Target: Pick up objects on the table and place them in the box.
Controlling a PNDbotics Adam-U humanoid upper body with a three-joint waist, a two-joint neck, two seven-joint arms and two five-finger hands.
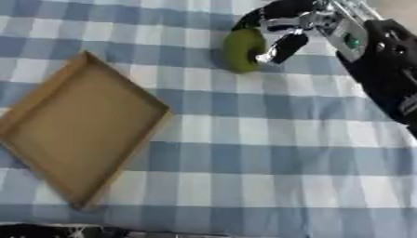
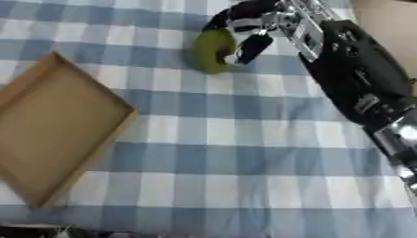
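Checked cloth (image 1: 269,139); right hand (image 1: 285,32) fingers round green fruit (image 1: 243,49); forearm fuller in right eye.

- The right hand (image 1: 281,35) is partly cut off by the upper edge of both views; its fingers are blurred, and how they close on the green object (image 1: 243,50) cannot be told for certain.
- The far side of the green object is hidden behind the hand, and its kind cannot be determined.
- The box (image 2: 49,135) is cut off by the left edge in the right eye view.
- The right forearm (image 2: 358,79) is cut off at the right edge.
- A dark shape (image 1: 49,231) at the lower left corner is cut off and cannot be identified.
- The left hand is not seen.
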